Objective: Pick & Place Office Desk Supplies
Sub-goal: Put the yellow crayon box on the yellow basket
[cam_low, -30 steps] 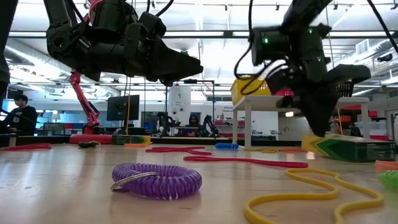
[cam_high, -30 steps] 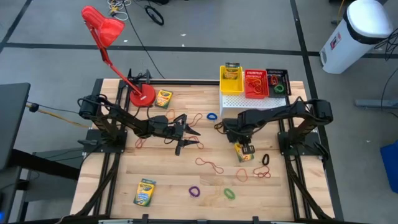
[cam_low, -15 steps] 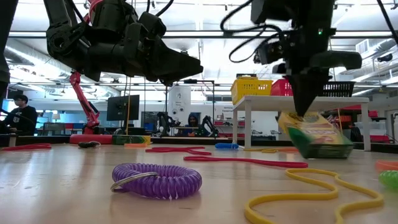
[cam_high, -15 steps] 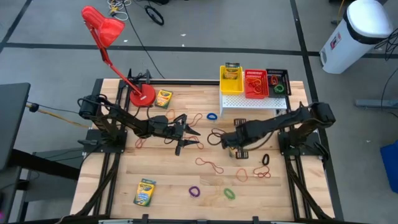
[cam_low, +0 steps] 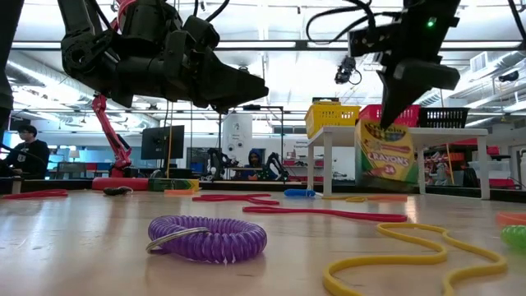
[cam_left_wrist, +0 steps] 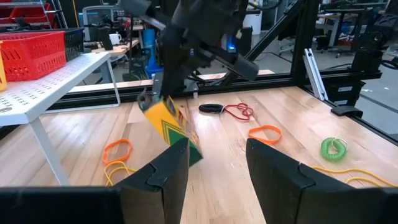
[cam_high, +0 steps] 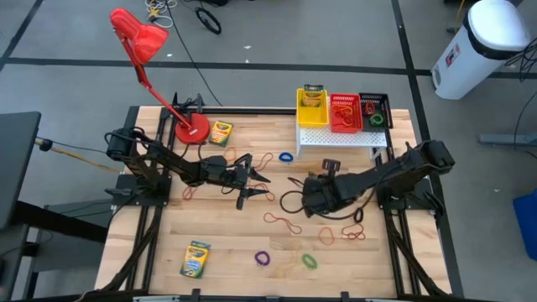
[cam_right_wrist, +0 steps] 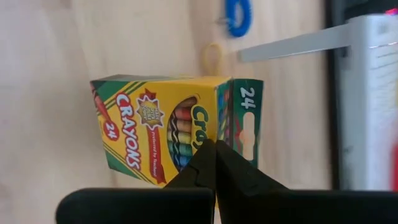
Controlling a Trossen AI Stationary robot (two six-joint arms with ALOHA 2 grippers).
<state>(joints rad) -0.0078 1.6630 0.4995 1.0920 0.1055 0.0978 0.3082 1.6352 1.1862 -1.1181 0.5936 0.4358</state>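
From above: right tool near the middle of the bench, left tool waiting beside it toward the left edge, fingers spread with nothing between them; yellow basket, red basket and black basket on the white shelf at the far right corner. At bench height: crayon box lifted clear, pinched by its top. From the left wrist: same box tilted in the air. From the right wrist: fingers clamped tight on the box.
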